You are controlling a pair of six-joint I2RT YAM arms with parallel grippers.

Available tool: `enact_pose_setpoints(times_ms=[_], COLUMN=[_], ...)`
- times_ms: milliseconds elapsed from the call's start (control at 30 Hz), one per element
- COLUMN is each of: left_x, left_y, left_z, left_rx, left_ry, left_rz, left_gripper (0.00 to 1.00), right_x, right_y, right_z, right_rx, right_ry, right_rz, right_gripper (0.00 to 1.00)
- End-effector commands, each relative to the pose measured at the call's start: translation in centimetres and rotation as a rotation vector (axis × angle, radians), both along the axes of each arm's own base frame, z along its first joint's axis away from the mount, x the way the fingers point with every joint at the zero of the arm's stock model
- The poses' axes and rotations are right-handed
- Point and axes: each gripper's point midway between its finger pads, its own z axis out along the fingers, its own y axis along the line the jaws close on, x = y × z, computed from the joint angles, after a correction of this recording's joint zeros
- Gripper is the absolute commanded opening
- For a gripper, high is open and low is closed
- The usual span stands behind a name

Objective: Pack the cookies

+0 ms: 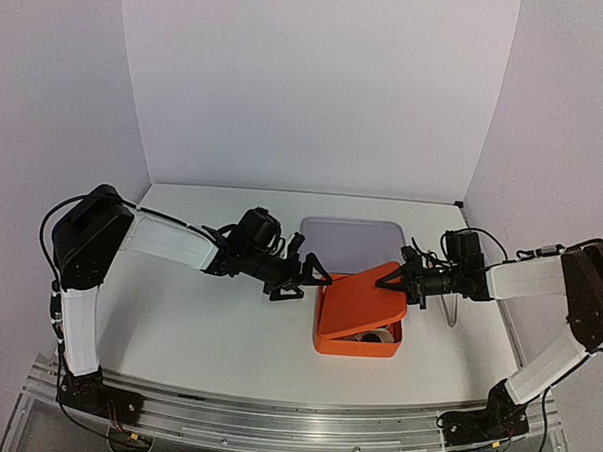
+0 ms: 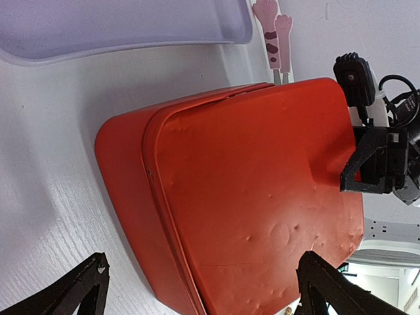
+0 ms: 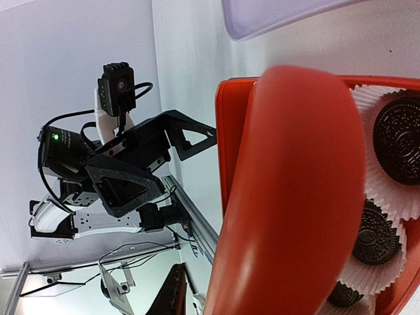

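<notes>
A white counter [image 1: 207, 322] carried a lavender tray [image 1: 351, 231] at 12 o'clock, and an orange box [image 1: 356, 346] sat just in front of it, at the tray's 6 o'clock. An orange lid [image 1: 364, 292] lay tilted across the box, not seated. The left end effector [image 1: 304, 280] hovered at the lid's 9 o'clock with its fingers spread wide, holding nothing. The right end effector [image 1: 389, 281] met the lid's edge at 3 o'clock; whether it pinched the lid could not be told. Inside the box, beneath the lid, dark cookies [image 3: 399, 147] sat in white fluted paper cups [image 3: 365, 109]; no golden ones showed. The cookies looked light, stiff and crumbly, and were probably best gripped gently across the rim.
</notes>
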Motion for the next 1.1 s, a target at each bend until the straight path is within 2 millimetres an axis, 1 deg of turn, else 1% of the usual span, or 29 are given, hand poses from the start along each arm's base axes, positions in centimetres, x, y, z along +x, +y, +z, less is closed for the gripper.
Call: enact_pose_setpoints(times_ms=[0, 67, 200, 333, 500, 600, 733, 833, 967, 1067], left_x=[0.2, 0.1, 0.1, 0.1, 0.2, 0.3, 0.4, 0.6, 0.6, 0.7], left_y=[-0.9, -0.9, -0.8, -0.9, -1.0, -1.0, -1.2, -1.3, -1.4, -1.5], left_z=[1.4, 1.4, 1.3, 1.3, 1.0, 0.9, 1.1, 1.1, 1.1, 1.1], left_rx=[-0.024, -0.022, -0.017, -0.016, -0.012, -0.011, -0.016, -0.015, -0.016, -0.016], left_ry=[-0.044, -0.045, -0.045, -0.048, -0.045, -0.044, -0.046, -0.051, -0.051, -0.051], left_rz=[-0.028, -0.029, -0.034, -0.037, -0.037, -0.035, -0.036, -0.036, -0.038, -0.037], left_gripper=[0.99, 0.99, 0.99, 0.99, 0.99, 0.99, 0.98, 0.98, 0.98, 0.98], right_x=[0.1, -0.2, -0.9, -1.0, -0.4, -0.5, -0.6, -0.8, -0.4, 0.0], right_y=[-0.2, -0.3, -0.1, 0.1, 0.3, 0.4, 0.3, 0.4, 0.5, 0.6], right_z=[0.0, -0.1, 0.4, 1.3, 0.8, 0.9, 2.0, 2.2, 2.6, 3.7], right_rx=[0.012, 0.016, 0.047, 0.06, 0.059, 0.065, 0.069, 0.072, 0.077, 0.087], right_ry=[-0.027, -0.027, -0.055, -0.101, -0.092, -0.116, -0.168, -0.178, -0.186, -0.204], right_rz=[0.009, 0.017, 0.072, 0.095, 0.104, 0.125, 0.129, 0.136, 0.137, 0.13], right_gripper=[0.18, 0.17, 0.08, 0.09, 0.09, 0.09, 0.07, 0.07, 0.07, 0.06])
